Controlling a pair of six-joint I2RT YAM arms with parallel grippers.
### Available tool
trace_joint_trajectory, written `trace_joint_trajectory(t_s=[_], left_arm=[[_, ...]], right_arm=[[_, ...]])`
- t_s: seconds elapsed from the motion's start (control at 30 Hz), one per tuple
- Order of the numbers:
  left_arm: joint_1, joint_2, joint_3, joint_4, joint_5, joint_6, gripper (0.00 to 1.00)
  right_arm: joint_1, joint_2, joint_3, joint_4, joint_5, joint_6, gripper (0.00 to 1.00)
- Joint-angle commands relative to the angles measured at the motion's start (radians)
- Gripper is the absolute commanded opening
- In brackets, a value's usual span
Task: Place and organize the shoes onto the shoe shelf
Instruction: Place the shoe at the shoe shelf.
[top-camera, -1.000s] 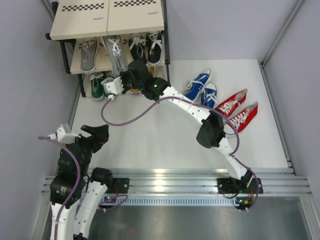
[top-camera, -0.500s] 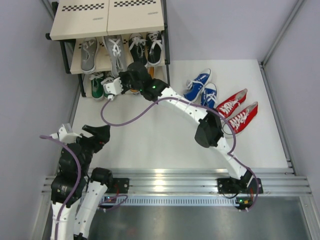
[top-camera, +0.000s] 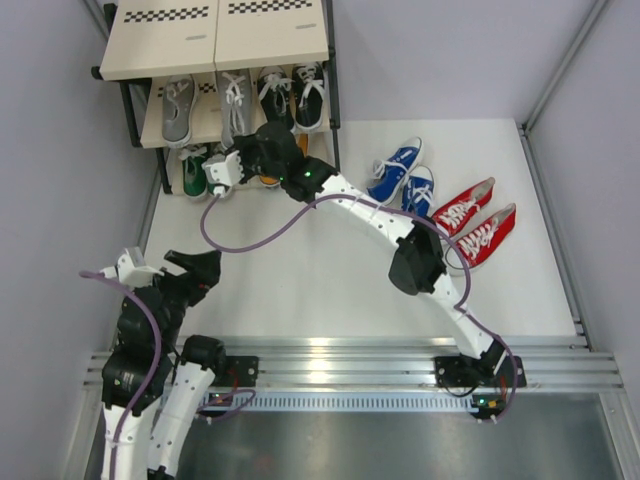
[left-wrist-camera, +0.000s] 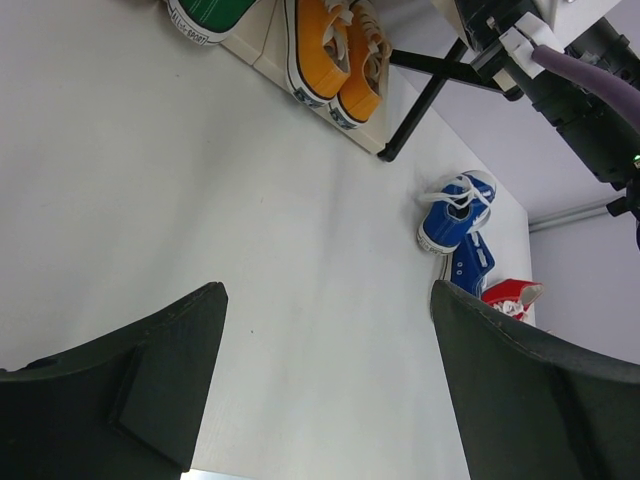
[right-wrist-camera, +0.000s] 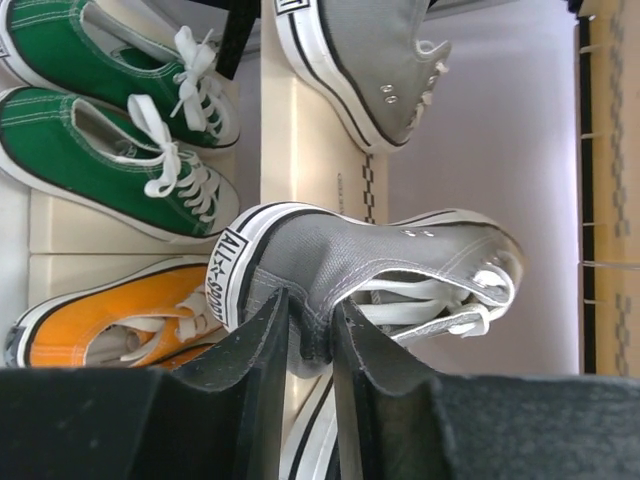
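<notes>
Hovering high at the near left, my left gripper (left-wrist-camera: 327, 295) is spread wide with nothing between the fingers, over the white surface (top-camera: 300, 270). Farther out on the right, the red pair (top-camera: 470, 212) lies side by side on the surface. The blue pair (top-camera: 402, 168) is just beyond it, toward the shelf (top-camera: 215, 35). My right arm reaches across to the shelf front. The right gripper (right-wrist-camera: 310, 302) is pinching the heel wall of a grey shoe (right-wrist-camera: 400, 260), one finger inside the collar and one outside. That shoe sits on the middle board, heel at the front edge, laces toward the back. The second grey shoe (right-wrist-camera: 365, 55) is beside it on the left, and the black pair (top-camera: 306, 95) on the right. On the bottom board the green pair (right-wrist-camera: 100, 145) is left and the orange pair (left-wrist-camera: 335, 50) right.
</notes>
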Motion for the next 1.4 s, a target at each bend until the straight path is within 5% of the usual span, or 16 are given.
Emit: trace_joint_trajectory(t_s=[0.0, 0.47, 0.7, 0.8, 1.2, 1.37], left_arm=[[0.002, -0.02, 0.005, 0.029, 0.017, -0.009, 0.88], [0.002, -0.02, 0.018, 0.031, 0.028, -0.025, 0.88], [0.002, 0.006, 0.052, 0.032, 0.026, 0.011, 0.88], [0.002, 0.048, 0.071, 0.037, 0.034, 0.043, 0.88], [0.002, 0.357, 0.164, 0.198, 0.12, 0.208, 0.85], [0.002, 0.503, 0.235, 0.268, 0.14, 0.316, 0.77]], right_arm=[[-0.029, -0.013, 0.056, 0.109, 0.022, -0.024, 0.22], [-0.033, -0.09, 0.009, 0.129, 0.016, -0.024, 0.6], [-0.033, -0.188, -0.066, 0.138, -0.016, 0.004, 0.93], [-0.029, -0.243, -0.111, 0.115, -0.042, 0.005, 0.99], [-0.032, -0.576, -0.398, -0.05, -0.159, 0.042, 0.99], [-0.065, -0.757, -0.511, -0.322, -0.257, 0.138, 0.99]])
